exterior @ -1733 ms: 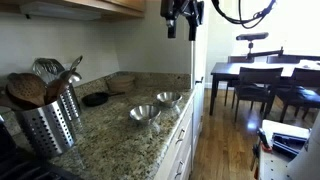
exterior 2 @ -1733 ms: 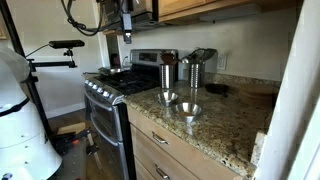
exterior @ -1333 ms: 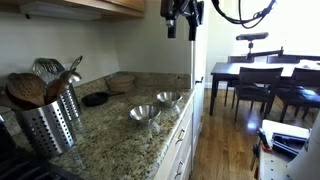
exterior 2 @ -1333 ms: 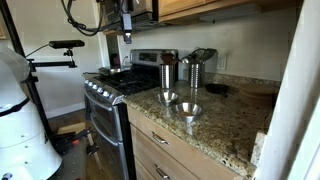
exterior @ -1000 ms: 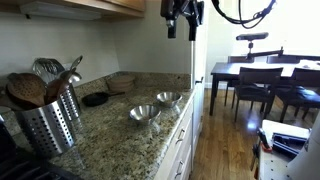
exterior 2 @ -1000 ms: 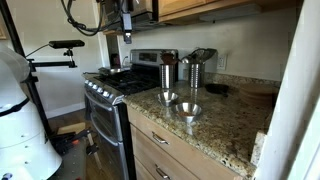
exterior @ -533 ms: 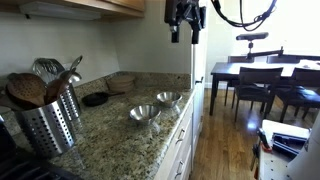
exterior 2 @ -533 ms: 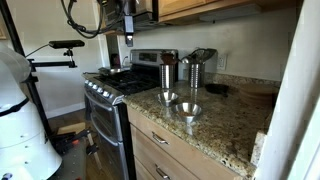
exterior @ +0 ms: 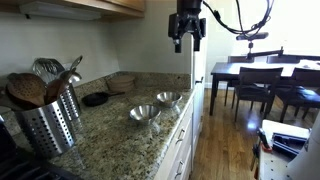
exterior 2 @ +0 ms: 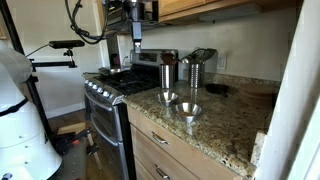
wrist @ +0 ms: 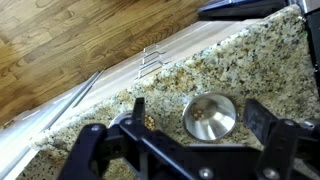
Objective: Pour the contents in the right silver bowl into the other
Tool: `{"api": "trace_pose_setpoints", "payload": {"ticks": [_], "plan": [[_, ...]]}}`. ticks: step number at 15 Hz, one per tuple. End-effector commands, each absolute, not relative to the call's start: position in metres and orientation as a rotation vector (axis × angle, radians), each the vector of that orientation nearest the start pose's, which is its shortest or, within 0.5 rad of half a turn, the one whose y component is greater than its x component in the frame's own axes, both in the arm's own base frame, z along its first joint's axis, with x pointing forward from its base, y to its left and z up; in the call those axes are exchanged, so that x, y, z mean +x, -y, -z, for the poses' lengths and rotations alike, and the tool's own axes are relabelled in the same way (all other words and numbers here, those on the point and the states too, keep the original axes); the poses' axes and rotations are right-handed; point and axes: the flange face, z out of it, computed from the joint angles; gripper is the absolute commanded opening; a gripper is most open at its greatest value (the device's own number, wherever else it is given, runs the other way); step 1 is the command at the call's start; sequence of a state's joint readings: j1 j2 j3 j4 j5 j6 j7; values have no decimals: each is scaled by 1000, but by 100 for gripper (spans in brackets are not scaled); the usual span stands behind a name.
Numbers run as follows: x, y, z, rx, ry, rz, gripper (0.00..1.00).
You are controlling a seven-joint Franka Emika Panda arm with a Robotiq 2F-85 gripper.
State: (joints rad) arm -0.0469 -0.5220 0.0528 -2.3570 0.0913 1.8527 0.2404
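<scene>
Two silver bowls stand side by side on the granite counter (exterior: 110, 130), one bowl (exterior: 143, 113) nearer the utensil holder and the other bowl (exterior: 168, 98) nearer the counter's end; both also show as a bowl (exterior 2: 167, 97) and a bowl (exterior 2: 187, 110). My gripper (exterior: 187, 44) hangs open high above them, over the counter's front edge, and shows as the gripper (exterior 2: 137, 64) over the stove side. In the wrist view the gripper (wrist: 197, 103) frames one bowl (wrist: 209, 115) far below, with a few yellowish bits (wrist: 198, 113) inside. More yellowish bits (wrist: 149, 121) peek from behind one finger.
A steel utensil holder (exterior: 45, 115) with wooden spoons and a small black dish (exterior: 95, 99) sit on the counter. Steel canisters (exterior 2: 195, 70) stand by the wall, next to the stove (exterior 2: 110, 88). Cabinets (exterior: 100, 6) hang overhead. A dining table (exterior: 262, 72) stands beyond.
The gripper has shifted sideways toward the counter and dropped slightly, still open. The bowls have not moved.
</scene>
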Motion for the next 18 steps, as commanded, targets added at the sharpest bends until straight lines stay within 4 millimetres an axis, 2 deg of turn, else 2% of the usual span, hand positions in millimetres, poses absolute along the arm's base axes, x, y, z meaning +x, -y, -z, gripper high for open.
{"api": "trace_pose_setpoints", "payload": {"ticks": [1, 11, 18], "plan": [[405, 14, -504, -3065, -499, 36, 100], [444, 66, -446, -3040, -650, -72, 100], [464, 100, -433, -3030, -726, -106, 100]]}}
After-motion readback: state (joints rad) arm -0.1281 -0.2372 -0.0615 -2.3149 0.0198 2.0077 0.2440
